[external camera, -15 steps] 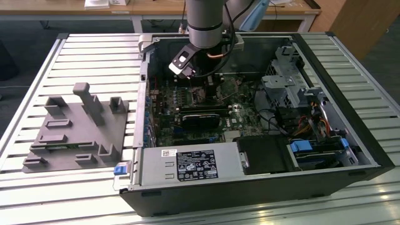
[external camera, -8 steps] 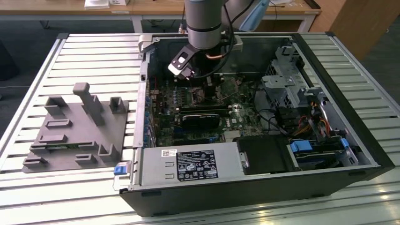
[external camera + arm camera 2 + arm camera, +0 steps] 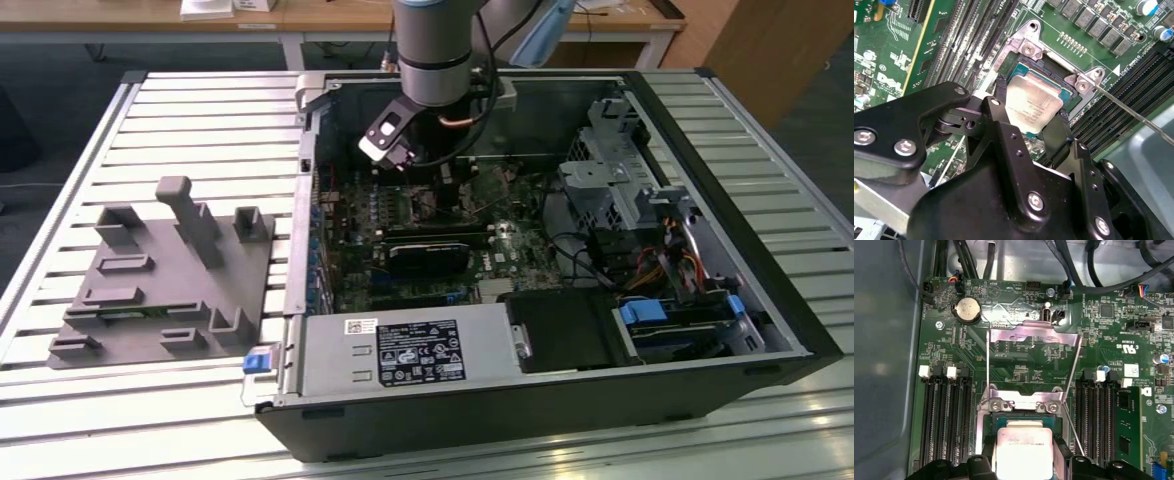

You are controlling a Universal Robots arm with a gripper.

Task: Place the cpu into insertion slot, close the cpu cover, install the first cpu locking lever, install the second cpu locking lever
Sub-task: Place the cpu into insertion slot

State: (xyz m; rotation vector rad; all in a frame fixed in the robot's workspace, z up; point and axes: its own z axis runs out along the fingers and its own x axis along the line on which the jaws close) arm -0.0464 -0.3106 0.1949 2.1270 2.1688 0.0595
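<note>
The cpu (image 3: 1031, 105) is a pale metal square that sits between my gripper's (image 3: 1029, 117) two black fingers (image 3: 999, 107), which are shut on its opposite edges. It hangs right over the insertion slot (image 3: 1051, 70), the dark socket in the green motherboard, and whether it touches the slot I cannot tell. In the first wrist view the cpu (image 3: 1021, 452) lies just this side of the slot's silvery hinge bracket (image 3: 1024, 405). The cpu cover (image 3: 1004, 335) stands swung open beyond the slot. Thin wire levers (image 3: 988, 360) rise free on both sides. In the exterior view the gripper (image 3: 430, 185) reaches down into the case.
Long black memory slots (image 3: 946, 415) flank the socket on both sides. A coin battery (image 3: 968, 309) and cables (image 3: 1074, 270) lie past the cover. The open computer case (image 3: 534, 260) holds a power supply (image 3: 400, 350) and drive bays (image 3: 627, 180). A grey fixture block (image 3: 160, 270) sits at the exterior view's left.
</note>
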